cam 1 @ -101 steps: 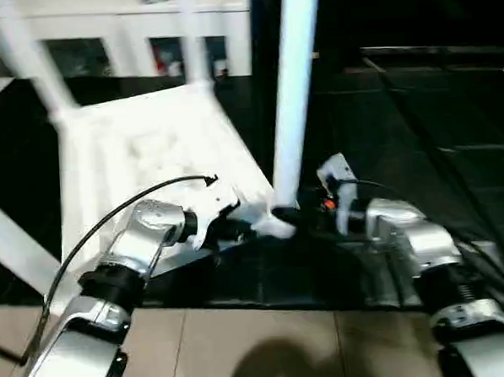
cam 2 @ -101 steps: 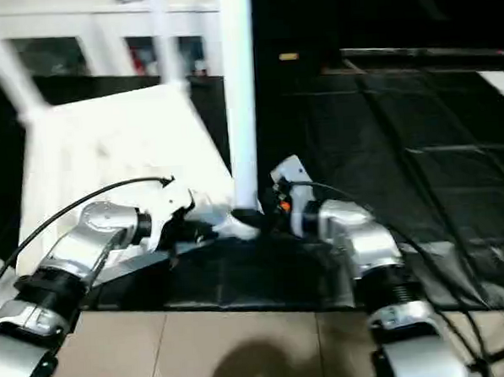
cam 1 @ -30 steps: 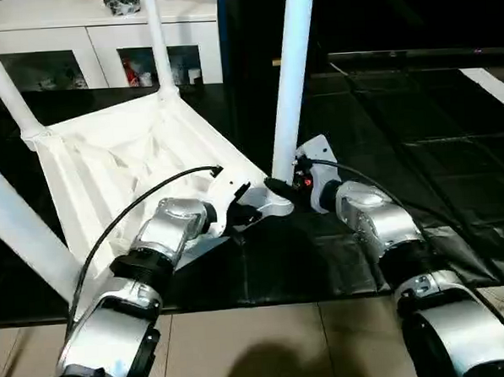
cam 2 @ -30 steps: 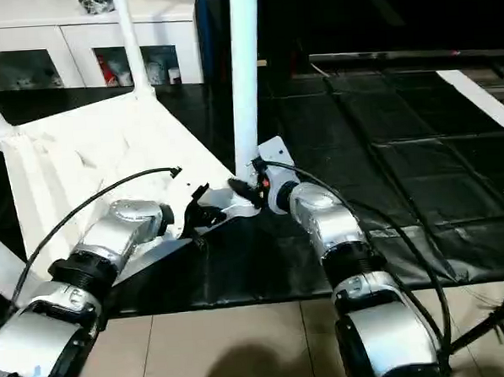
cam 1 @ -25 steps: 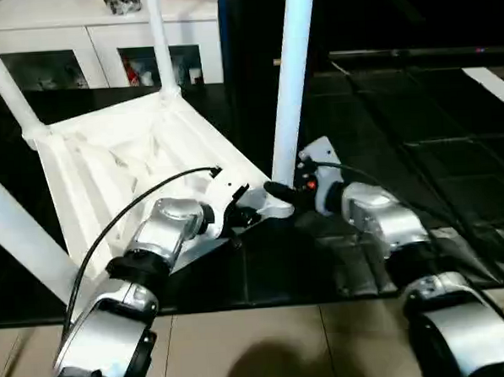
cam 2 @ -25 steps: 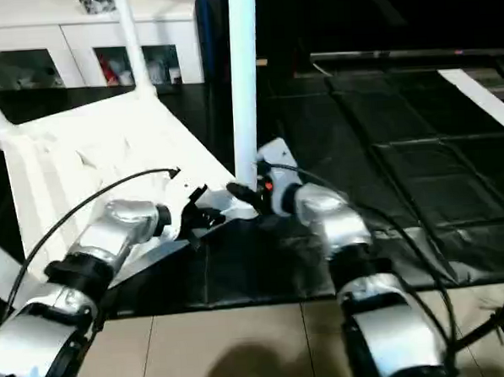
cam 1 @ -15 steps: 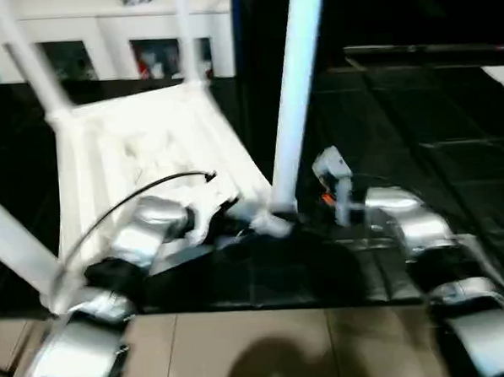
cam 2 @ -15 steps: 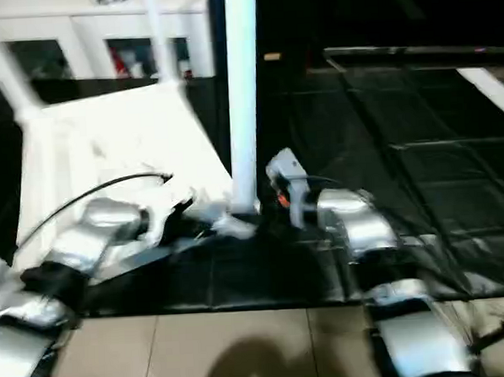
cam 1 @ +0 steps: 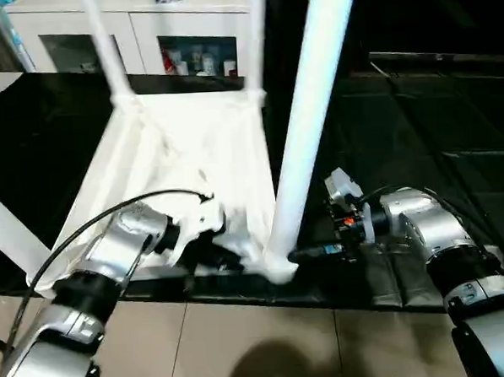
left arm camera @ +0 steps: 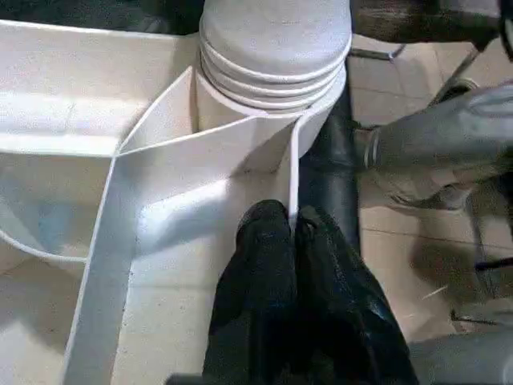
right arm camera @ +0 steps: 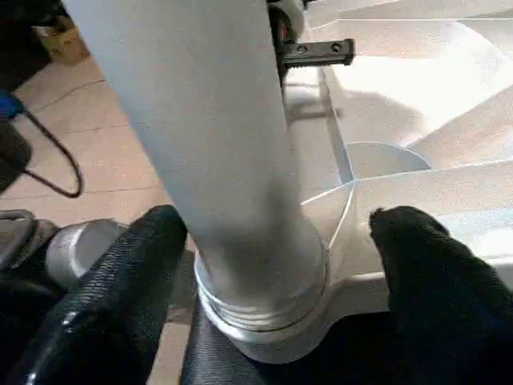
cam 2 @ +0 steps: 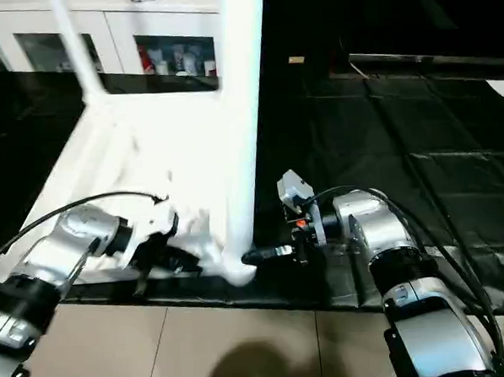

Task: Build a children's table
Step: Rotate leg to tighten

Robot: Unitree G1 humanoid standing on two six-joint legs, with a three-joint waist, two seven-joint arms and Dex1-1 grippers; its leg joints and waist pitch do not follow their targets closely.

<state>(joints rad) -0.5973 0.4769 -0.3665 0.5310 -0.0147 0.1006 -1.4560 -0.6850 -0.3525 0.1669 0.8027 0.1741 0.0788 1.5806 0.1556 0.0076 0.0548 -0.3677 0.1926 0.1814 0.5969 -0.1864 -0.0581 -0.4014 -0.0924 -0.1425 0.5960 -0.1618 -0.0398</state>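
The white table top lies upside down on a black mat, ribbed underside up. A thick white leg stands upright in the near corner socket. Two thinner-looking far legs rise at the back corners, and another leg slants at the left. My left gripper is shut on the thin rim wall of the table top, right beside that socket. My right gripper is open, one black finger on each side of the leg's base.
A white cabinet with glass doors stands behind the table. The black mat stretches to the right. Tan floor tiles lie in front of it, close to my arms. A black cable loops over my left forearm.
The table top has turned and moved toward my arms. Both grippers remain at the near corner: the left on the rim, the right at the leg's base.
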